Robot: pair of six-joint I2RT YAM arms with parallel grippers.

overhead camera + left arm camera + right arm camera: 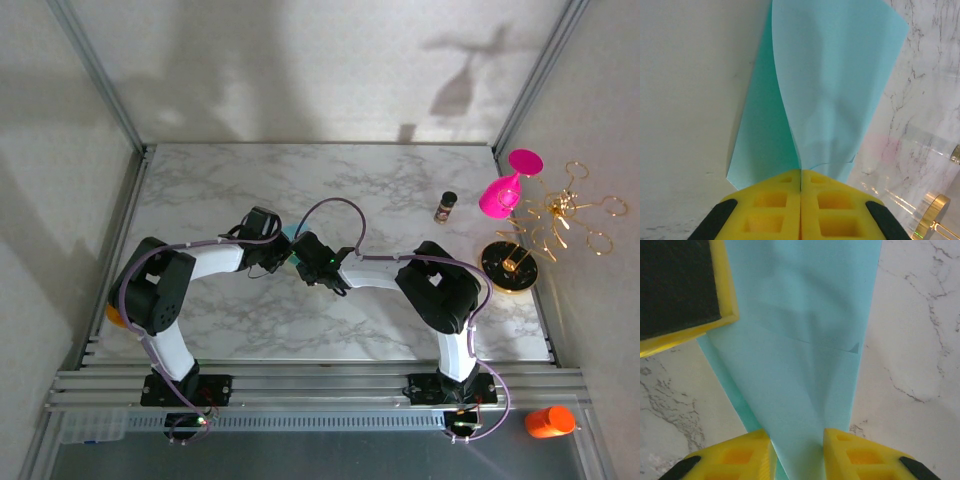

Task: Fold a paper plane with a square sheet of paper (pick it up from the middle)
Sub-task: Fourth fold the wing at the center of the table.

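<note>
Where the two arms meet at the middle of the top view, the square sheet of paper (835, 85) is caught between them, and only a sliver of teal shows there. The left gripper (800, 176) is clenched on it: in the left wrist view the yellow fingers (767, 205) meet flush at the bottom centre, pinching the sheet's narrow lower end. From there the sheet fans up to the top of the frame, its layers parting along a curved seam, the darker one to the left.

In the right wrist view the right gripper (797, 440) sits at the bottom edge with its jaws standing apart. The teal sheet passes through the gap and widens toward the top of the frame. Whether these jaws press on the paper I cannot tell. A faint slanting crease crosses the sheet near the frame's middle. One finger of the left gripper, black pad in a yellow rim, fills the upper left corner over the sheet's edge, with the marble table (920, 340) beneath.

Toward the right of the top view stand a pink goblet (503, 192), a small dark bottle (445, 207) and a gold wire stand (515, 265), well apart from the paper.
</note>
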